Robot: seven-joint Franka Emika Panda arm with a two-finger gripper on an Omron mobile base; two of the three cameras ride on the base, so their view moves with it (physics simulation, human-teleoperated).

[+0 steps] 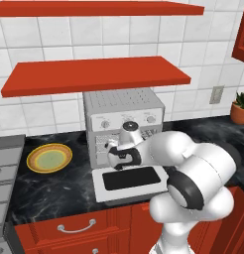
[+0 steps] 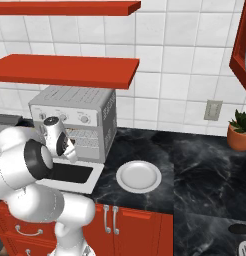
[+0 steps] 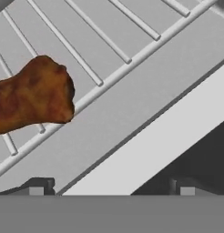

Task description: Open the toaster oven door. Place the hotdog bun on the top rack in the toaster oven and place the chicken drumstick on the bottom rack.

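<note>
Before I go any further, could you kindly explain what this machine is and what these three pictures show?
It is a white robot arm on a driving base in a simulated kitchen. Two pictures come from cameras behind the arm, left and right; the third looks along its gripper.

On the black counter stands the toaster oven, the toaster oven door folded down flat. A yellow plate sits on one side of it, a white plate on the other.

The jaws are open and hold nothing. The chicken drumstick lies on a wire rack; which level, I cannot tell.
</note>
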